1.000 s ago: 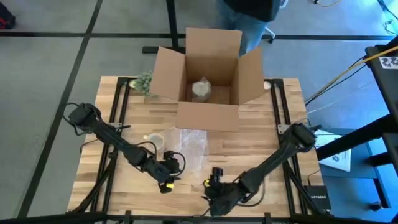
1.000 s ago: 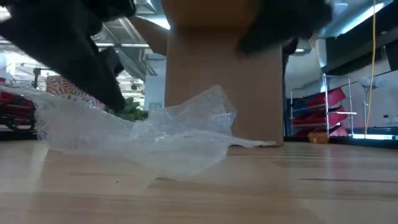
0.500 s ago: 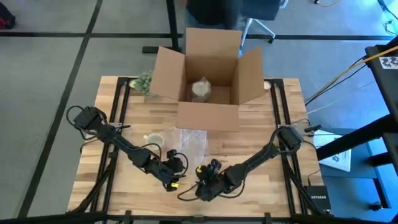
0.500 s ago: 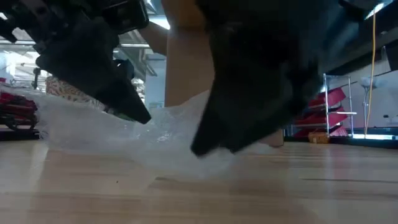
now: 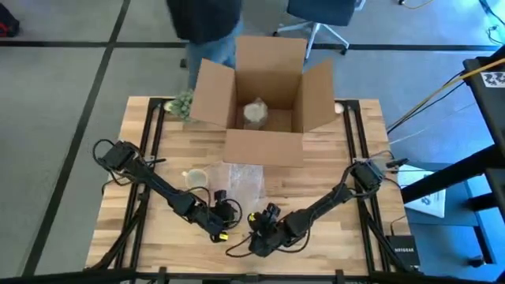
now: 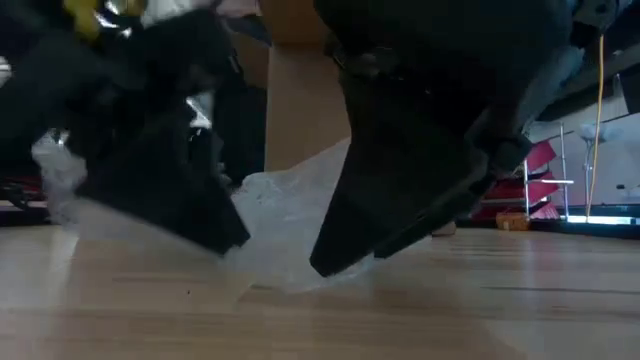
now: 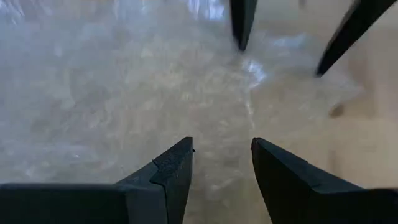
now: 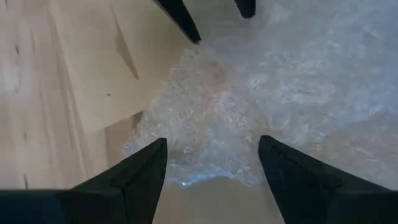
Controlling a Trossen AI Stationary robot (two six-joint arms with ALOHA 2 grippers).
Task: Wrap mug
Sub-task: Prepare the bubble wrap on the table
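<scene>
- The desk [image 5: 331, 177] carries an open cardboard box [image 5: 264, 99] at its far edge; a pale wrapped bundle [image 5: 255, 112] sits inside it.
- The bubble wrap sheet [image 5: 243, 183] lies flat at the desk's centre, just near of the box.
- The mug [image 5: 195, 178], a whitish cup, stands just left of the sheet, not yet on it.
- Step in hand, by judgement: gripping the sheet's near edge. The next move calls for both grippers to close on that edge.
- The left gripper [image 5: 223, 214] reaches low from the left, jaws spread over the wrap.
- The right gripper [image 5: 260, 229] reaches low from the right, jaws spread at the near edge.
</scene>
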